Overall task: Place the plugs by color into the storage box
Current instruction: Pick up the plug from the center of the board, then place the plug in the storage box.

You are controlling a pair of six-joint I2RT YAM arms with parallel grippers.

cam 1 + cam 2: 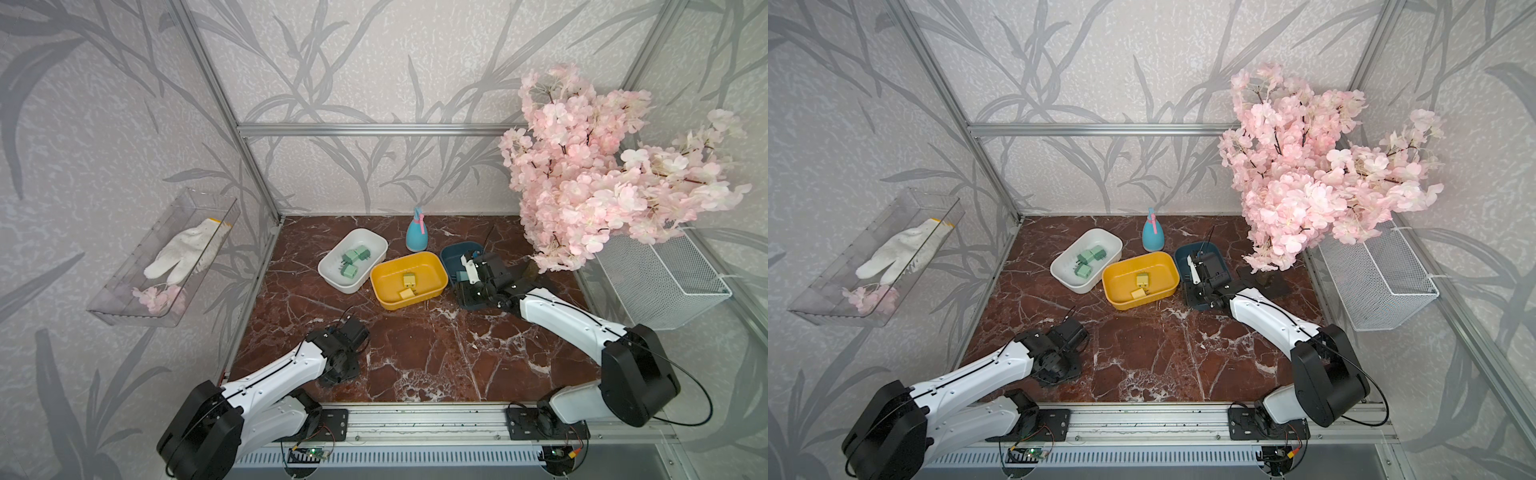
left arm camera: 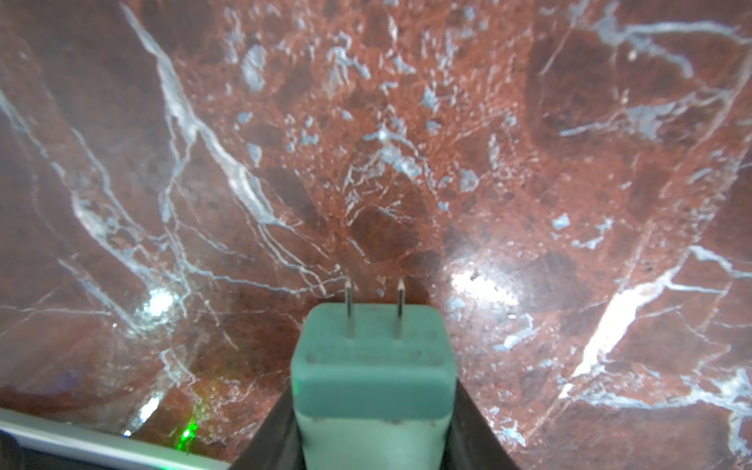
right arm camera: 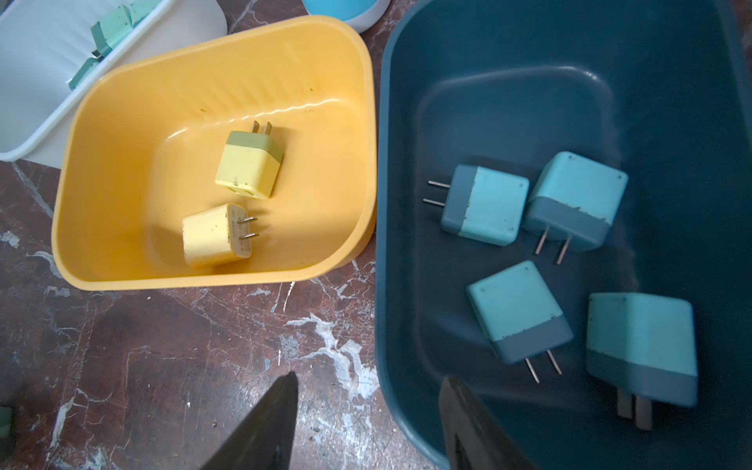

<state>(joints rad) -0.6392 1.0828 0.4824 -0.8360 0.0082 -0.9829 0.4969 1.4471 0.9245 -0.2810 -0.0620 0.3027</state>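
My left gripper (image 2: 374, 390) is shut on a mint green plug (image 2: 372, 354), prongs pointing away, just above the marble at the front left (image 1: 353, 332). Three boxes stand in a row. The white box (image 1: 332, 278) holds three mint green plugs (image 1: 353, 259). Two yellow plugs (image 3: 249, 165) lie in the yellow box (image 3: 101, 162). Several teal blue plugs (image 3: 486, 203) lie in the dark blue box (image 3: 529, 61). My right gripper (image 3: 370, 390) hangs open and empty over the blue box's near rim, and it hides most of that box in both top views (image 1: 473, 270).
A light-blue spray bottle (image 1: 417, 232) stands behind the boxes. A pink blossom tree (image 1: 602, 174) overhangs the back right, above a white wire basket (image 1: 665, 282). A clear shelf (image 1: 124, 307) with a white glove hangs on the left wall.
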